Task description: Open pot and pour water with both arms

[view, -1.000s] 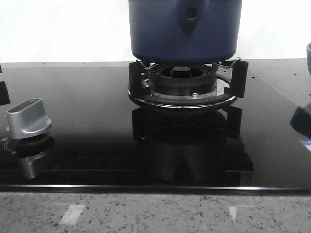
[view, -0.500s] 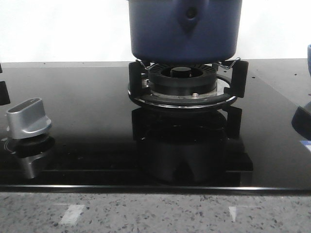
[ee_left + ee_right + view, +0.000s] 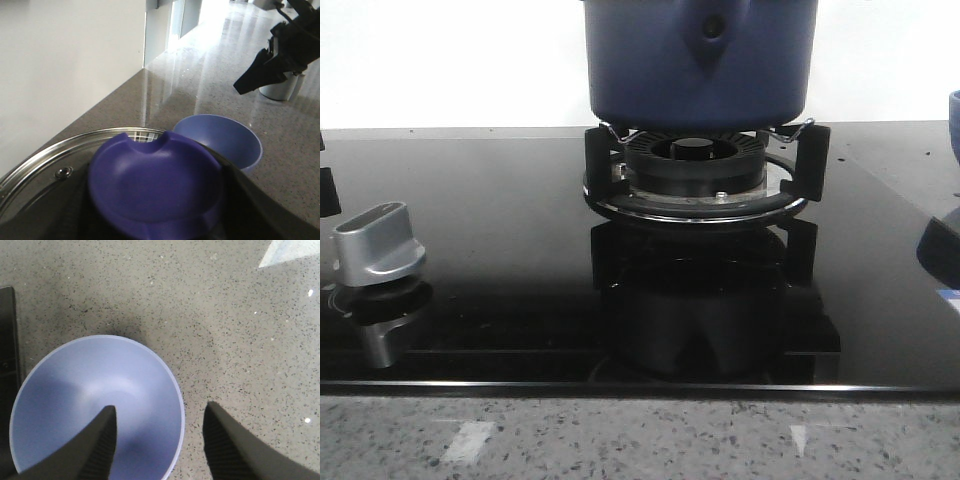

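Note:
The dark blue pot stands on the burner; its top is cut off in the front view. In the left wrist view its glass lid with a steel rim carries a blue knob. My left gripper is shut on that knob, with dark fingers tight against both sides. A light blue bowl stands on the counter beside the stove and also shows in the left wrist view. My right gripper is open above the bowl, its rim between the fingers.
A silver stove knob sits at the left of the black glass cooktop. The speckled stone counter surrounds the bowl. A white cup stands farther off behind my right gripper. A white wall runs behind the stove.
The dark reflection at the right edge of the cooktop has shifted slightly. The pot and burner have not moved.

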`<state>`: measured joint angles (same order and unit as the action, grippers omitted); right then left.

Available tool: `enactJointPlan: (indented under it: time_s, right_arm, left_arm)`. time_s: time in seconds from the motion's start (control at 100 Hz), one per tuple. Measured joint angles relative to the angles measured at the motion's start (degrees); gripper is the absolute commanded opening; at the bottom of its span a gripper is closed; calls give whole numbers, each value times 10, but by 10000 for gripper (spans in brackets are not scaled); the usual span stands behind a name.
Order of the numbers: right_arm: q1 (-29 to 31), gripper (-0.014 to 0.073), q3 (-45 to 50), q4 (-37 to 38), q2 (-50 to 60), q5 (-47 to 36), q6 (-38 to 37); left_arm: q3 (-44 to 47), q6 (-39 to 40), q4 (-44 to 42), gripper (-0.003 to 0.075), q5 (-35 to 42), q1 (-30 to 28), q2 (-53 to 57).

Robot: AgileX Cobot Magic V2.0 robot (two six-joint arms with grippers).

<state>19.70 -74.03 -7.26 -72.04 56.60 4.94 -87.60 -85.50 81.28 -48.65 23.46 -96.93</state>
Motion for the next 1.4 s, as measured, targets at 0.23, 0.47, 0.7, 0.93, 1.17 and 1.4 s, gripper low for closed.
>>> enactJointPlan:
  time_s: [0.23,0.47,0.7,0.93,1.17,1.4]
  right_arm:
    - [0,352,0,0,1,5,1]
    - [0,352,0,-1,1,7,1]
    - [0,352,0,-1,1,7,1]
    - [0,352,0,-5,1,7,1]
    - [0,352,0,-7,1,7,1]
    - [0,352,0,-11,1,7,1]
  left_arm:
    - [0,-12,0,229,4,9,-27]
    - [0,-13,6,229,10,9,-45]
    - [0,-13,6,229,30,9,-45]
    - [0,-13,14,229,37,9,-45]
    - [0,-13,15,229,20,9,-45]
    - [0,-13,15,229,15,9,-46]
